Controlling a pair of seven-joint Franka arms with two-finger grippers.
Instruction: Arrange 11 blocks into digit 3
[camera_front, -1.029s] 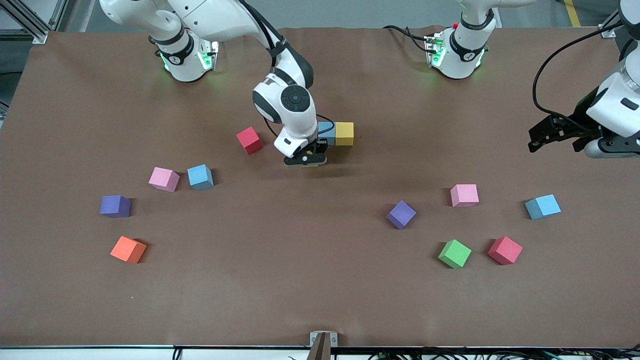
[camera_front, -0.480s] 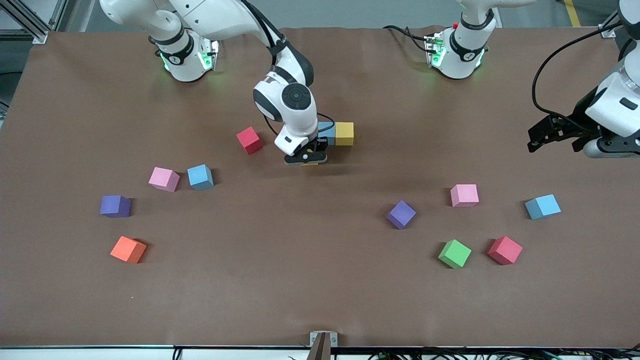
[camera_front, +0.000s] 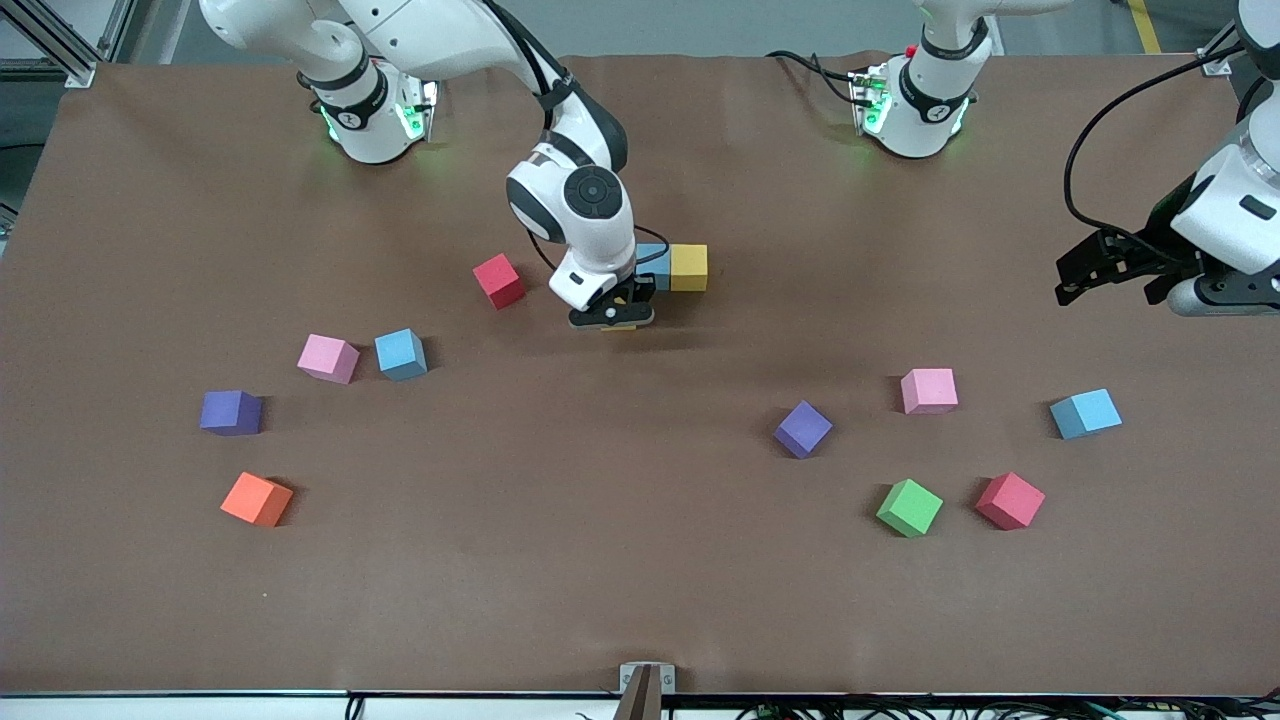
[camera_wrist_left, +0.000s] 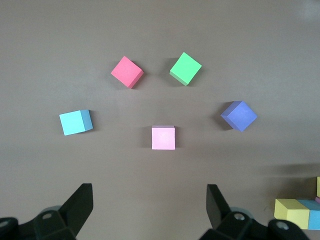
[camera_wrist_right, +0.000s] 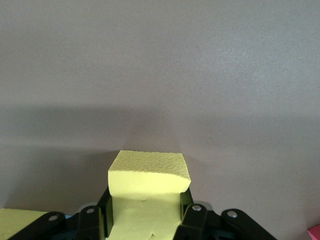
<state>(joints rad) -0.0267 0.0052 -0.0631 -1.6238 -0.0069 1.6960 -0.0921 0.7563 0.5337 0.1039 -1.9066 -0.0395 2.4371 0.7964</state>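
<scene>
My right gripper (camera_front: 612, 318) is shut on a yellow block (camera_wrist_right: 149, 182) low over the table, beside a blue block (camera_front: 652, 262) and a yellow block (camera_front: 689, 267) that touch side by side. A red block (camera_front: 499, 280) lies close by, toward the right arm's end. My left gripper (camera_front: 1110, 262) waits open and holds nothing over the left arm's end. Its wrist view looks down on pink (camera_wrist_left: 163, 138), red (camera_wrist_left: 127, 72), green (camera_wrist_left: 185, 68), blue (camera_wrist_left: 76, 122) and purple (camera_wrist_left: 239, 115) blocks past the open left gripper (camera_wrist_left: 149, 189).
Loose blocks toward the right arm's end: pink (camera_front: 328, 358), blue (camera_front: 401, 354), purple (camera_front: 231, 412), orange (camera_front: 257, 499). Toward the left arm's end: purple (camera_front: 803, 428), pink (camera_front: 929, 390), blue (camera_front: 1085, 413), green (camera_front: 909, 507), red (camera_front: 1010, 500). A brown mat (camera_front: 620, 560) covers the table.
The right gripper with the yellow block has shifted very slightly toward the robots' bases. The left arm and the loose blocks have not moved.
</scene>
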